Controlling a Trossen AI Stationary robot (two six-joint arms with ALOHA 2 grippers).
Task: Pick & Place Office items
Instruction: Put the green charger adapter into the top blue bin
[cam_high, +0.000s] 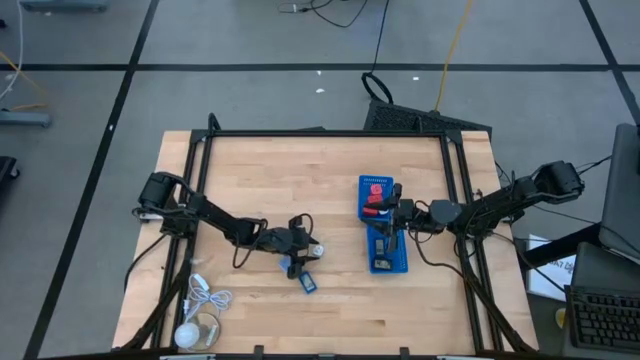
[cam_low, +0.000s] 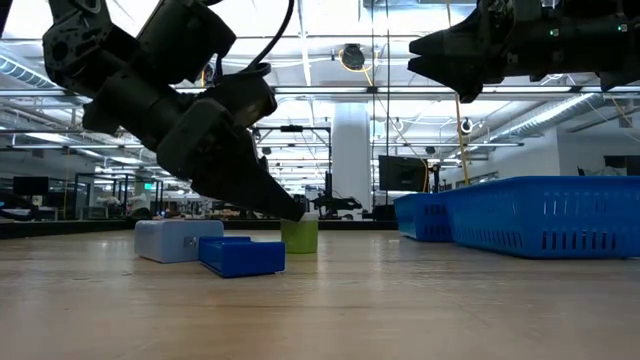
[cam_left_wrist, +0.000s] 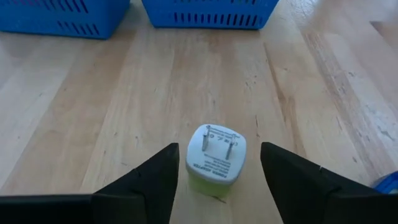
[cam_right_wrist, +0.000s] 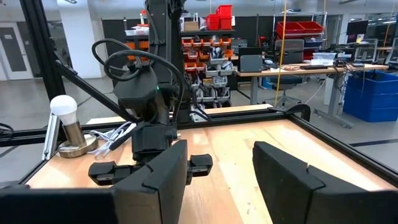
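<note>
Plug adapter: on the wood near the blue tray, prongs up.
My left claw: fingers apart, straddling the adapter, not clamped.
Feel, I judge: light, rigid, smooth plastic.
Hold: flat opposite sides, below the prongs.
My right claw: apart, empty, above the tray.

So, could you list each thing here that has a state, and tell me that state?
Left tool: open, fingers either side of the plug, not yet touching.
Pale green and white wall plug adapter: on the wooden table, prongs up.
Right tool: open, empty, above the blue plastic tray.
Blue flat block: lying flat.
</note>
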